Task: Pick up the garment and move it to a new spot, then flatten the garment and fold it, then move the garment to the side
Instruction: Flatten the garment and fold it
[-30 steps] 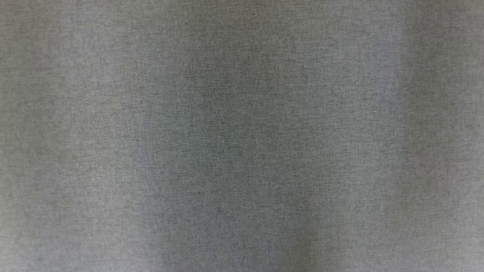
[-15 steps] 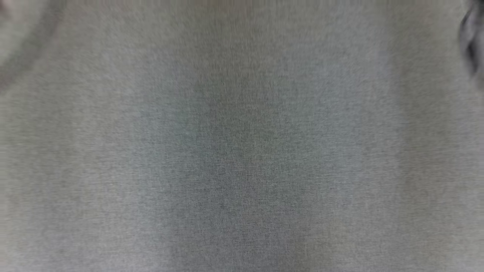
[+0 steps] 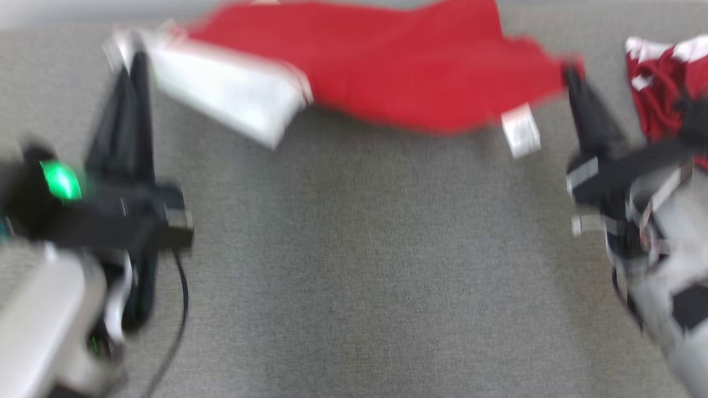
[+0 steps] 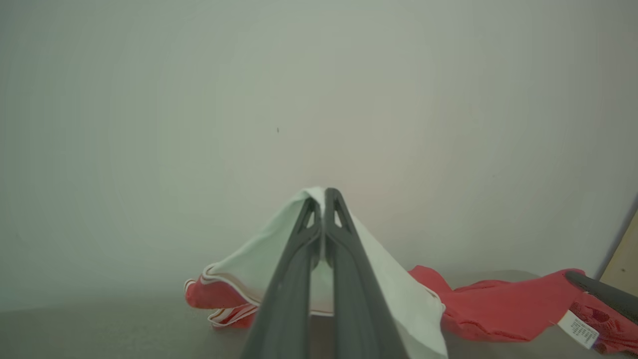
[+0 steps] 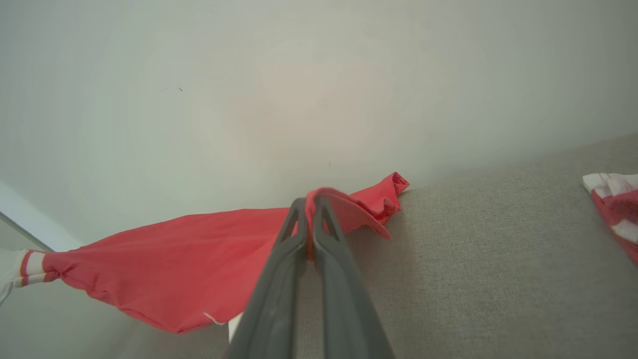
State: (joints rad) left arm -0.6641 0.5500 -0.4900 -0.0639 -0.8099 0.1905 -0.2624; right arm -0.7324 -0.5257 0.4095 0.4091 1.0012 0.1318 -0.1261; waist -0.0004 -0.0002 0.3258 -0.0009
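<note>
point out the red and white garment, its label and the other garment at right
red and white garment [image 3: 398, 77], head view, red middle
label [image 3: 520, 131], head view, tag centre
other garment [image 3: 655, 99], head view, red fold

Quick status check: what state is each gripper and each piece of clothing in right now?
Garment: held at two ends, sagging in the middle, label dangling.
Left gripper: shut on the garment's white end.
Right gripper: shut on the garment's red edge.
Second red-and-white garment: crumpled on the grey surface, ungripped.
</note>
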